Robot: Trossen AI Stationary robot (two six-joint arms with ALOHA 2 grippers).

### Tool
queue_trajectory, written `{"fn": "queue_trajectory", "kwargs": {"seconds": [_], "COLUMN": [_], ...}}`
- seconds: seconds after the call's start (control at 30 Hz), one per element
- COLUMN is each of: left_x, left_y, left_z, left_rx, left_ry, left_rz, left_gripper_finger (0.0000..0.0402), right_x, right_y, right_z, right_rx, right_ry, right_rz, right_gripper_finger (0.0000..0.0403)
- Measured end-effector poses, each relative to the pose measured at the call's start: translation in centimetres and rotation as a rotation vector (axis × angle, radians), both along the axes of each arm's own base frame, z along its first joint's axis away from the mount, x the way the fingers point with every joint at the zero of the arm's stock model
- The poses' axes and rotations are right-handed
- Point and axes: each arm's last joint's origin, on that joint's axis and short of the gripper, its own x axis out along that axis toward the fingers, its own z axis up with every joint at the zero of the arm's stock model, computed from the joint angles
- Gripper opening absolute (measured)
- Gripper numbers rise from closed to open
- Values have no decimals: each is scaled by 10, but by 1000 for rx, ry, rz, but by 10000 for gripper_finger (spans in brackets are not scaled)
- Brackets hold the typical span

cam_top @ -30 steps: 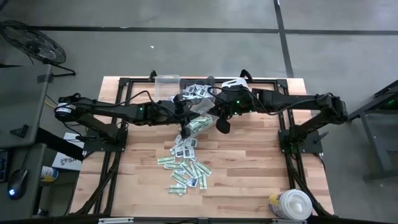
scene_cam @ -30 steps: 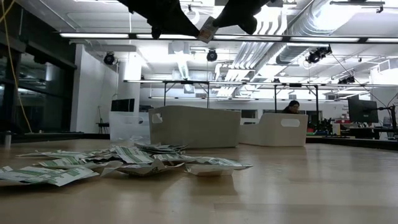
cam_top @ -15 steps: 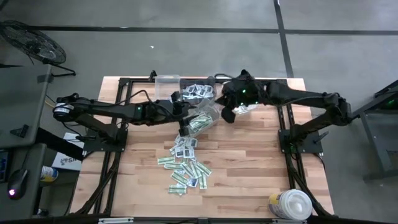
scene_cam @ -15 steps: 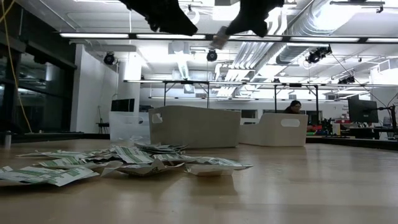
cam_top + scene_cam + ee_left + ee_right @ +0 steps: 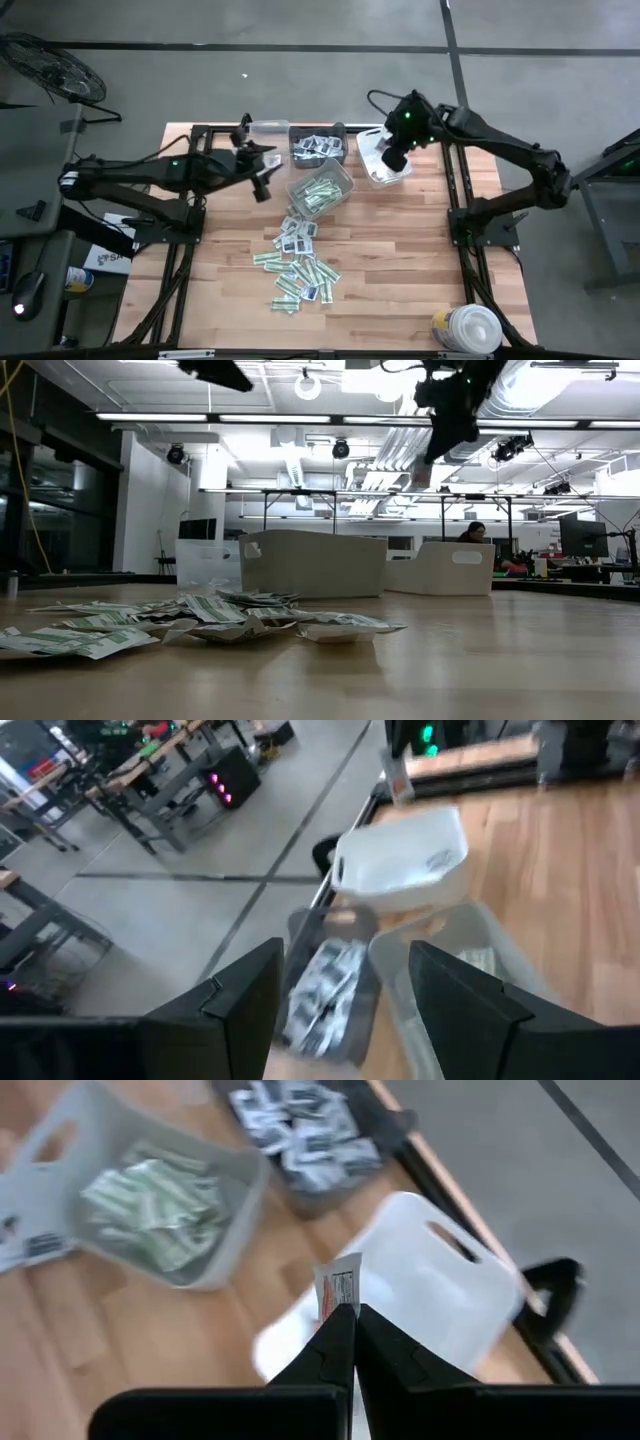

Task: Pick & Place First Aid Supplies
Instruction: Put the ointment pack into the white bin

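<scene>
While the right gripper (image 5: 345,1318) hung over the white bin (image 5: 470,1295) at the table's far edge, its fingers were pressed together on one small white packet (image 5: 339,1288). That packet stood upright out of the fingertips, long axis in line with the fingers; it bore a reddish mark and dark print, too blurred to read. Both wrist views showed this packet; from the high view the gripper (image 5: 393,158) partly hid it.

The left gripper (image 5: 262,186) hovered near the clear bin (image 5: 268,131), its fingers (image 5: 245,995) spread wide and holding nothing.

Green-and-white strips (image 5: 318,194) lay piled in the grey bin (image 5: 341,176), their long axes roughly parallel, slanting across the bin. Squarish white packets with dark print (image 5: 317,146) filled the dark bin (image 5: 338,132). More packets (image 5: 296,262) lay scattered at all angles on the table (image 5: 400,270); the low view showed them as a flat heap (image 5: 200,617). No writing was legible anywhere.
</scene>
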Motion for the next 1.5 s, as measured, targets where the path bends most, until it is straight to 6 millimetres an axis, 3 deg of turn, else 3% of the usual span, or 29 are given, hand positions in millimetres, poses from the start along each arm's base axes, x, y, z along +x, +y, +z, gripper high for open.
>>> {"fn": "queue_trajectory", "kwargs": {"seconds": [0.23,0.4,0.67,0.87,1.2,1.33,1.5], "left_x": [-33,-53,-77,-90,-100,-101,-101], "left_y": [0,-1,-5,-6,-7,-8,-8], "left_z": [-19,-44,-76,-95,-109,-112,-112], "left_rx": [-18,-76,-154,-190,-212,-218,-213], "left_ry": [-21,-100,-199,-225,-244,-235,-226], "left_rz": [5,-47,-157,-194,-258,-277,-293], "left_gripper_finger": [215,215,215,215,215,215,215], "right_x": [-13,-5,14,21,23,25,27], "right_y": [-38,-58,-75,-82,-79,-77,-74], "right_z": [-13,-37,-78,-101,-112,-112,-112], "right_rx": [34,108,236,310,399,410,425], "right_ry": [41,102,185,243,278,270,262], "right_rz": [-115,-151,-206,-264,-267,-280,-310], "right_gripper_finger": [0,0,0,0,4,35,103]}}
